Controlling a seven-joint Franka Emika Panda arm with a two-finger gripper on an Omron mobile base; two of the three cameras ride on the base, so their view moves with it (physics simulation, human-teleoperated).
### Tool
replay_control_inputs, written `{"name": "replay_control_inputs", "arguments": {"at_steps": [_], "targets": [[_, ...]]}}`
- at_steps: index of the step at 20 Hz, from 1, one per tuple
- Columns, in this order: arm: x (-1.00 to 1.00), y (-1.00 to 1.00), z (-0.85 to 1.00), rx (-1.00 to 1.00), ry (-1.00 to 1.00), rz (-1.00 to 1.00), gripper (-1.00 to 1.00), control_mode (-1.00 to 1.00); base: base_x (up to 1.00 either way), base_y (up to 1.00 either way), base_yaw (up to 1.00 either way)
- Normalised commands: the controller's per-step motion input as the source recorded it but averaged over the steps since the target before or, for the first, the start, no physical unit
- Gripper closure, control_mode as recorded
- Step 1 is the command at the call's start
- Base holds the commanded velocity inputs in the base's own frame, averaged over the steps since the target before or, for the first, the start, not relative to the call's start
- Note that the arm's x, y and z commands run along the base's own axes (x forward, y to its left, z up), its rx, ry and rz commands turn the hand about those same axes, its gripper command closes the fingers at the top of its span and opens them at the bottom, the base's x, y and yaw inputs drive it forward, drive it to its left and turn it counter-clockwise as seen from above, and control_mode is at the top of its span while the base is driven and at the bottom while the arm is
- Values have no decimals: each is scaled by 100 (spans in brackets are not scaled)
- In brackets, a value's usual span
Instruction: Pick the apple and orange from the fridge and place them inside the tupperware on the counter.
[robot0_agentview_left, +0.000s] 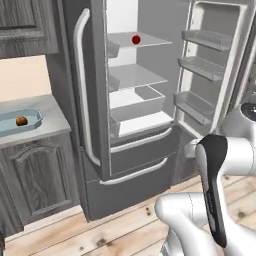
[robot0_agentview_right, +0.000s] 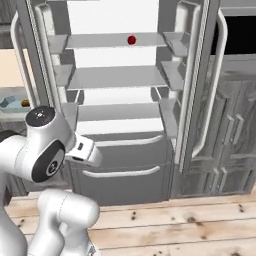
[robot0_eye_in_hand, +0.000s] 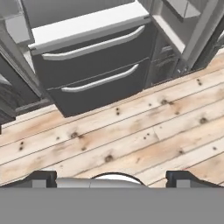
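Left base view: the fridge (robot0_agentview_left: 125, 100) stands open, its right door swung wide. The apple (robot0_agentview_left: 136, 39) sits alone on the top shelf, near the middle. To the left, on the counter (robot0_agentview_left: 52, 117), the tupperware (robot0_agentview_left: 10, 125) already holds the orange (robot0_agentview_left: 21, 121). So the task looks about half done: the orange is placed, the apple is not yet fetched. The white arm fills the lower right, folded low, well apart from the shelves.

Right base view: the apple (robot0_agentview_right: 131, 39) rests on the top shelf between the two open doors. The shelf around it is bare, so there is free room on every side of the fruit. The door bins and long handles flank the opening; the arm must rise between them. At far left, a sliver of the tupperware (robot0_agentview_right: 7, 104) shows, with the orange (robot0_agentview_right: 25, 103) inside.

Hand view: the tool (robot0_eye_in_hand: 112, 179) points down at the plank floor (robot0_eye_in_hand: 131, 135) in front of the fridge drawers (robot0_eye_in_hand: 96, 65). Its tips stand wide apart, holding nothing.
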Motion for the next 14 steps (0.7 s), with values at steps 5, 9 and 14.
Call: {"name": "replay_control_inputs", "arguments": {"at_steps": [5, 9, 14], "targets": [[0, 0, 0, 0, 0, 0, -100, 100, 93, -33, 44], [0, 0, 0, 0, 0, 0, -100, 100, 78, -55, 35], [0, 0, 0, 0, 0, 0, -100, 100, 70, -49, 24]]}}
